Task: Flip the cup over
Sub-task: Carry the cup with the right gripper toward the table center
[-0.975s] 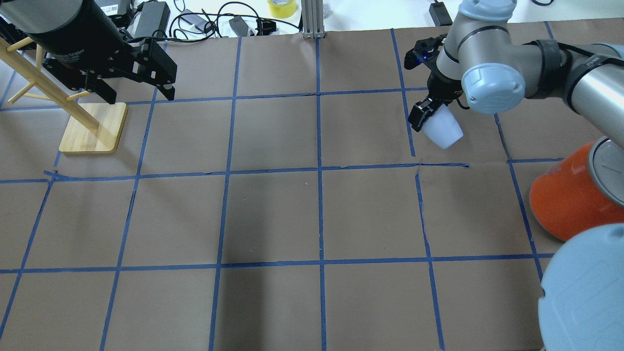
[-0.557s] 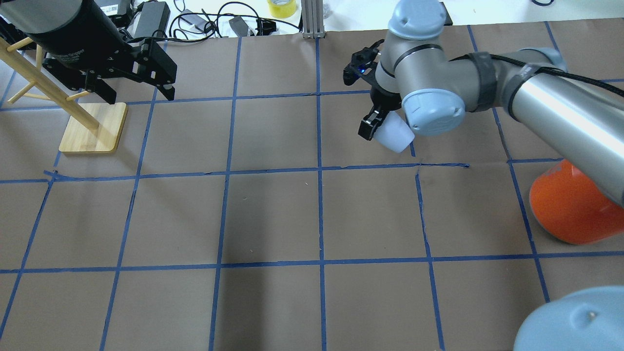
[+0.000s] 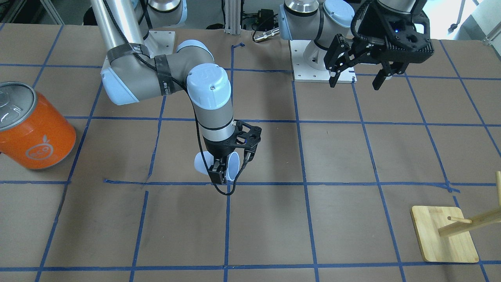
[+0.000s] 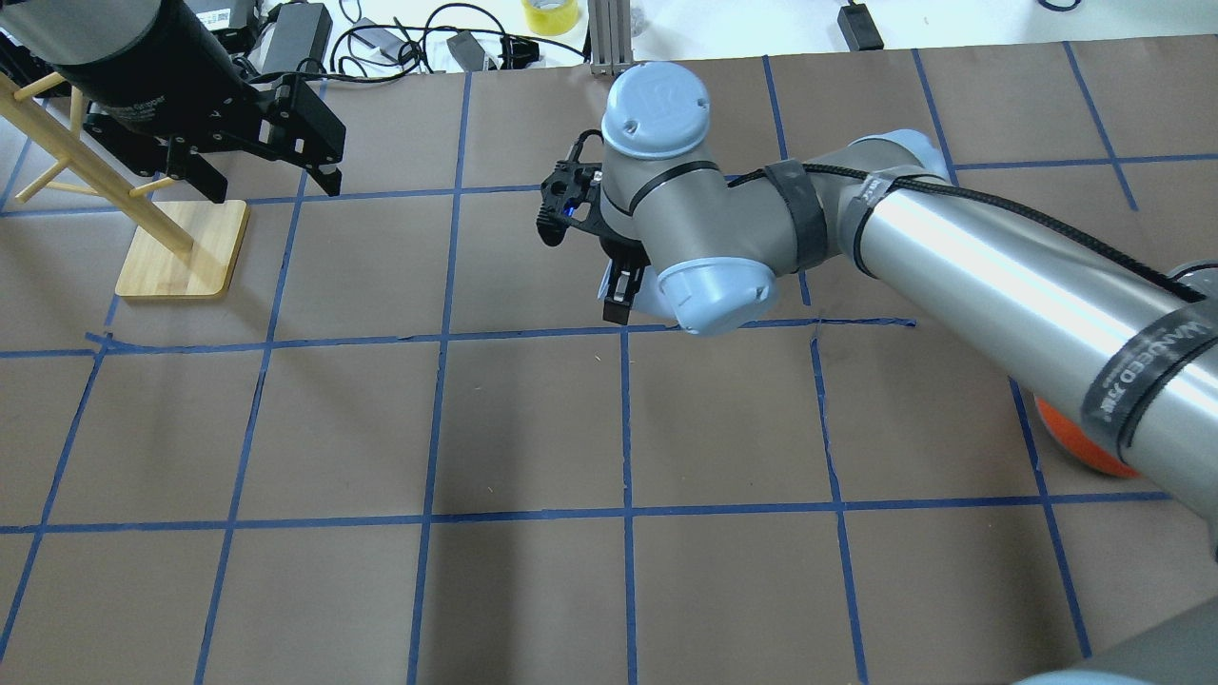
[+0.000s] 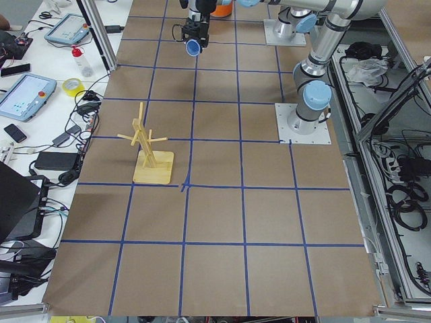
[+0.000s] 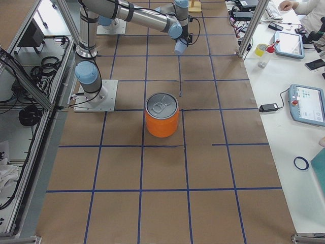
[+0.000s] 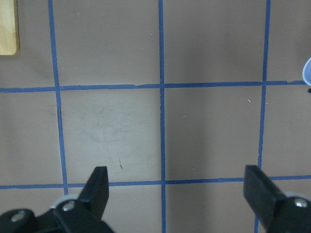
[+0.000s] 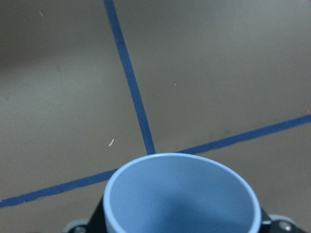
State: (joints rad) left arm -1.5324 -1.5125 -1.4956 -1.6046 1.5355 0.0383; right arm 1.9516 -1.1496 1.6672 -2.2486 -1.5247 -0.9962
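Note:
My right gripper (image 3: 221,176) is shut on the pale lavender-blue cup (image 3: 203,161) and holds it tilted on its side well above the table, near a crossing of blue tape lines. In the overhead view the right gripper (image 4: 618,304) points down and the wrist hides most of the cup. In the right wrist view the cup's open rim (image 8: 180,194) fills the bottom, with its hollow facing the camera. My left gripper (image 4: 266,185) is open and empty, high over the far left of the table; its fingers are spread wide apart in the left wrist view (image 7: 177,187).
A large orange can (image 3: 35,133) with a silver top stands on the robot's right side. A wooden peg rack on a square base (image 4: 181,252) stands off to the side of the left gripper. Cables and a tape roll (image 4: 550,14) lie past the far edge.
My right arm has swept from the table's right towards the middle, carrying the cup, and the cup has kept tilting. The left arm has not moved.

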